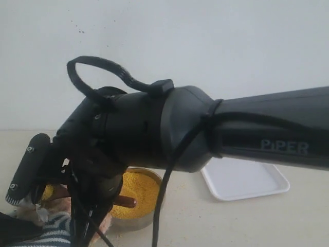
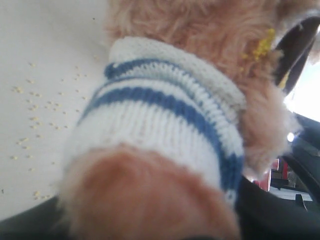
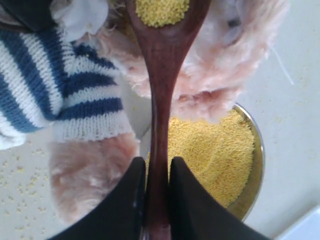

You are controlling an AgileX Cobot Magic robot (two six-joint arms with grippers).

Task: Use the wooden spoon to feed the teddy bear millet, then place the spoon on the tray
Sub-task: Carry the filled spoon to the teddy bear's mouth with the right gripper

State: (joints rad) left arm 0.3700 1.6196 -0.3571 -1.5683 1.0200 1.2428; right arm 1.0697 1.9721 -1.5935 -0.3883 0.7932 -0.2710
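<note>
Exterior: the tray (image 1: 247, 182) lies toward the surface's (image 1: 216, 221) right, past the steel bowl (image 1: 140, 221) of millet (image 1: 141, 185).

Left wrist: the teddy bear (image 2: 165, 115) fills the view, and the left jaws' state cannot be told.

Right wrist: the right jaws clench the wooden spoon (image 3: 160, 75), loaded, at the bear's face.

Feeding looks to be the step in hand. Next, carry the spoon to the bear's mouth.

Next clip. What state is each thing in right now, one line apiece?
wooden spoon: handle clamped, its bowl loaded with millet.
right hand: shut on the spoon's handle.
teddy bear: yellow grains stuck in its fur.
steel bowl: upright, full of millet.
tray: flat on the table, visible part bare.
</note>
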